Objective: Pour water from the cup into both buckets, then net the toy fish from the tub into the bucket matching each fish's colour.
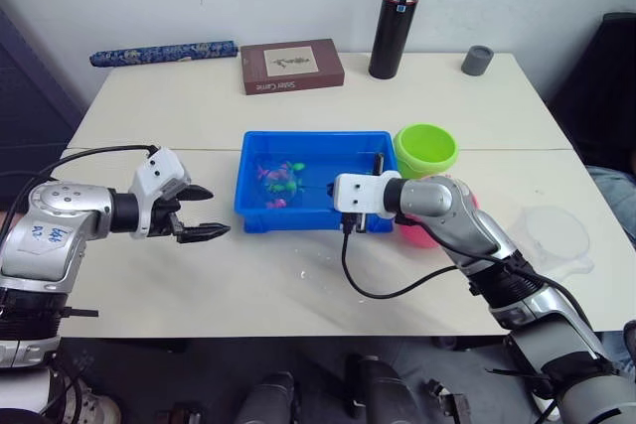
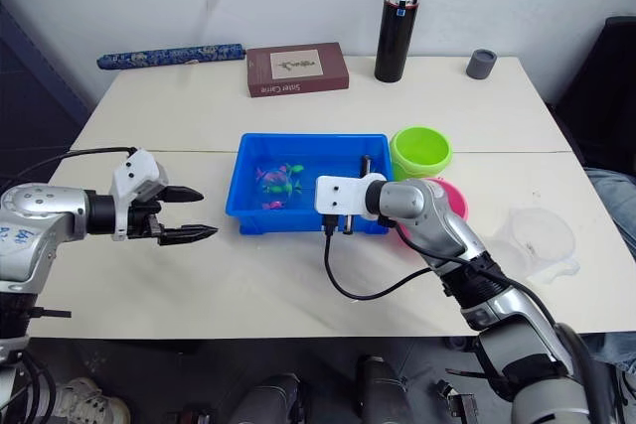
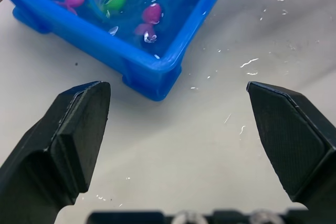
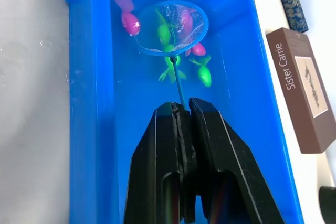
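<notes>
The blue tub [image 1: 256,213] sits mid-table and holds several pink and green toy fish [image 1: 279,182] in water. My right gripper [image 4: 181,113] is shut on the net's thin black handle [image 4: 179,85] above the tub. The net's light blue hoop [image 4: 152,52] is down among the fish, with a green fish [image 4: 164,34] and a pink one inside its ring. My left gripper [image 1: 219,212] hangs open over bare table, left of the tub. The green bucket [image 1: 425,149] stands right of the tub. The pink bucket [image 2: 452,201] is partly hidden behind my right arm. The clear cup [image 1: 552,235] rests at the far right.
A tall black flask [image 1: 397,22], a small grey cup [image 1: 477,60], a brown book [image 1: 291,67] and a blue patterned roll [image 1: 164,52] line the far edge. Water droplets [image 3: 247,64] speckle the table [image 1: 268,285] near the tub's corner.
</notes>
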`<state>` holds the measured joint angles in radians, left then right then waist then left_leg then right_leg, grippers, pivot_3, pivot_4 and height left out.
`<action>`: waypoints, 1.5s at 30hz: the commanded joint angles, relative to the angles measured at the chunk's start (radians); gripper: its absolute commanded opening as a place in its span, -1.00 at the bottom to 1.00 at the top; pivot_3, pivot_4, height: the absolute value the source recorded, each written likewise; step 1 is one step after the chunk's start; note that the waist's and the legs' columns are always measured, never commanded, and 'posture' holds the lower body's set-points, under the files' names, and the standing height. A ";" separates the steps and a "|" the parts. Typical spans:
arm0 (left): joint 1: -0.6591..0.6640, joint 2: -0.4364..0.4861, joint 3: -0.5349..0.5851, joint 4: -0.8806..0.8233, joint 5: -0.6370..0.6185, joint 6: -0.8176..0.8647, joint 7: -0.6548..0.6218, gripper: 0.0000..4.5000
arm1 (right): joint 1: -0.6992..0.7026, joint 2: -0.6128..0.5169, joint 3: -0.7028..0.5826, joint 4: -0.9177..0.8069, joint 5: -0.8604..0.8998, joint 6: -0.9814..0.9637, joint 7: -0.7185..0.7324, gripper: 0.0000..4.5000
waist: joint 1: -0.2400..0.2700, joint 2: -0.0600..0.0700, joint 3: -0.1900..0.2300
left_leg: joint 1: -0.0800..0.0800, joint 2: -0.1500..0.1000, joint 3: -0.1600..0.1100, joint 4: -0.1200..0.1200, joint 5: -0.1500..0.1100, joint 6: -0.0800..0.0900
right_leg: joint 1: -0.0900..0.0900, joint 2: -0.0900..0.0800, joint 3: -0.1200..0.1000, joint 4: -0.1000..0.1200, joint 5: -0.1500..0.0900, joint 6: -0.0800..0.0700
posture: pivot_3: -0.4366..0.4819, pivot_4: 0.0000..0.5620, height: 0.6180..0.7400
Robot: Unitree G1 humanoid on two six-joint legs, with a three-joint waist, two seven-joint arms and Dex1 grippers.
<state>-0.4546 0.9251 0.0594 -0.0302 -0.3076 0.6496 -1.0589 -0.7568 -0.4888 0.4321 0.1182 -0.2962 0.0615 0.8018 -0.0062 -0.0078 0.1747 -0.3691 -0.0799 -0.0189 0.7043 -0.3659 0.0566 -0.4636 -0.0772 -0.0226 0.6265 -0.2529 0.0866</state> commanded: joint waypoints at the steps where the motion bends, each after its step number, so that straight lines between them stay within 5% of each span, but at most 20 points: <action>1: -0.006 0.021 0.023 -0.032 -0.010 0.004 0.006 0.99 | 0.005 -0.009 -0.008 -0.026 0.005 -0.035 0.025 -1.00 | 0.000 0.000 0.000 | 0.000 0.000 0.000 0.000 0.000 0.000 | 0.000 0.000 0.000 0.000 0.000 0.000 | -0.05 -0.47 1.00; 7: -0.019 0.010 0.015 -0.032 -0.011 0.006 0.015 0.99 | 0.055 0.051 -0.056 -0.092 0.115 0.110 0.080 -1.00 | 0.001 0.000 0.000 | 0.000 0.000 0.000 0.000 0.000 0.000 | 0.000 0.000 0.000 0.000 0.000 0.000 | -0.05 -0.47 1.00; 16: -0.053 -0.019 -0.001 -0.001 -0.004 -0.021 0.026 0.99 | 0.089 0.134 -0.206 -0.282 0.416 0.715 0.138 -1.00 | 0.003 0.000 0.000 | 0.000 0.001 0.000 -0.001 0.000 0.000 | 0.000 0.000 0.000 0.000 0.000 0.000 | -0.05 -0.47 1.00; 25: -0.171 -0.145 0.012 0.081 -0.072 -0.005 0.028 0.99 | 0.082 0.077 -0.360 -0.425 0.540 0.976 0.031 -1.00 | 0.005 0.000 0.000 | 0.000 0.000 0.000 -0.001 0.000 0.000 | 0.000 0.000 0.000 0.000 0.000 0.000 | -0.05 -0.47 1.00; 38: -0.387 -0.357 -0.100 0.314 -0.106 -0.108 -0.120 0.99 | 0.299 -0.107 -0.847 -0.886 0.765 1.337 -0.058 -1.00 | 0.021 0.000 0.000 | -0.001 -0.001 0.000 -0.001 0.000 0.000 | 0.000 -0.001 0.000 0.000 0.000 0.000 | -0.05 -0.47 1.00; 45: -0.501 -0.496 -0.176 0.436 -0.092 -0.180 -0.213 0.99 | 0.542 -0.159 -1.151 -1.109 0.786 1.370 -0.083 -1.00 | 0.033 0.000 0.000 | -0.001 -0.001 0.000 -0.001 0.000 0.001 | 0.001 -0.001 0.001 0.000 0.000 0.001 | -0.05 -0.47 1.00</action>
<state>-0.9231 0.4370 -0.1112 0.3991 -0.4057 0.4962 -1.2483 -0.2371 -0.6321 -0.6479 -0.9214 0.4949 1.4419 0.7356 0.0272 -0.0078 0.1747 -0.3695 -0.0812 -0.0185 0.7038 -0.3656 0.0573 -0.4629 -0.0786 -0.0214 0.6265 -0.2525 0.0873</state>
